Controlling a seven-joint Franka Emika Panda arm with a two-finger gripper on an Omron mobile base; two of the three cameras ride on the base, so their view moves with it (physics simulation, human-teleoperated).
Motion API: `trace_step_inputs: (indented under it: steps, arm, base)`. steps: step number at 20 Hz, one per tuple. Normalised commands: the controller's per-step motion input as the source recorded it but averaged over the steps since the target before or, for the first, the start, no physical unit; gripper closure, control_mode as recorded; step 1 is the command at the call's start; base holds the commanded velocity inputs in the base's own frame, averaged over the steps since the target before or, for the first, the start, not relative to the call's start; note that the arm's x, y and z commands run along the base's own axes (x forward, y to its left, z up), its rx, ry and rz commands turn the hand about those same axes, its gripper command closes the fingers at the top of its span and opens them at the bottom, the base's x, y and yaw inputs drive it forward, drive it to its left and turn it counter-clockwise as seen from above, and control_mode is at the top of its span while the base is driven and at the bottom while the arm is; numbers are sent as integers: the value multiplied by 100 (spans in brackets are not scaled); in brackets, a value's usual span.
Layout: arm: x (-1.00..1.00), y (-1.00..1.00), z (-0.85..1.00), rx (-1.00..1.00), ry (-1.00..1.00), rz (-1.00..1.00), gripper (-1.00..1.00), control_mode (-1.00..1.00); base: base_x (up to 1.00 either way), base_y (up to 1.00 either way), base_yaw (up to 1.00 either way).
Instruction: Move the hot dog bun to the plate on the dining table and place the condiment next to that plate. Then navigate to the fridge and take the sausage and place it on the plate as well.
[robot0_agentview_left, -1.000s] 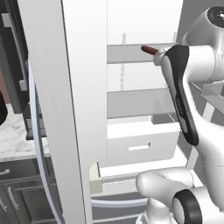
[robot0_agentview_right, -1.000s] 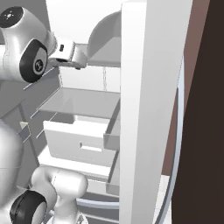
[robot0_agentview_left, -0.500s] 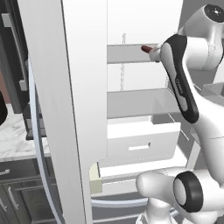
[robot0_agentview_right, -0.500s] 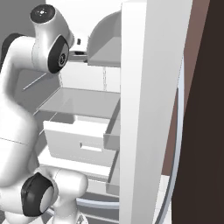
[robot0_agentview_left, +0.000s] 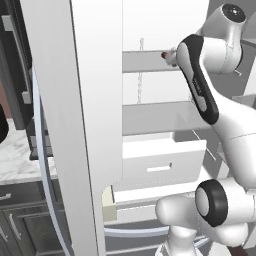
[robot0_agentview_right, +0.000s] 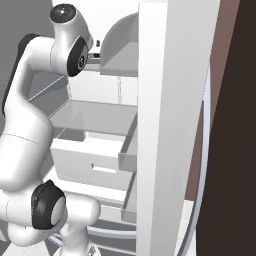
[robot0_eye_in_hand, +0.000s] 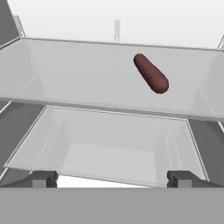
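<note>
Sausage (robot0_eye_in_hand: 151, 73): lies alone, angled, on a glass fridge shelf (robot0_eye_in_hand: 65, 83).
End effector (robot0_eye_in_hand: 112, 178): fingers spread wide apart, empty, well short of the sausage.
Drawer (robot0_agentview_left: 162, 162): pulled out, seemingly ajar, below the shelves.

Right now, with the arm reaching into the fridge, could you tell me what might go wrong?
The sausage lies diagonally on the glass shelf, so the open gripper may close across its ends unless the hand turns. Being round, it could roll away if nudged. The fingers might also clip the shelf's front edge on the way in.
</note>
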Motion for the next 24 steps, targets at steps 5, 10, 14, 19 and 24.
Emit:
trace_step_inputs:
  steps: [5,10,14,19,24]
  arm:
    - [45,-4,0,0,1,0,-100,-100]
    - [21,-19,0,0,0,0,-100,-100]
    - [20,-17,0,0,0,0,-100,-100]
    - [30,-13,-1,0,0,0,-100,-100]
    - [30,-14,-5,0,0,0,-100,-100]
  base:
    - [0,0,0]
    - [0,0,0]
    - [0,0,0]
    - [0,0,0]
    - [0,0,0]
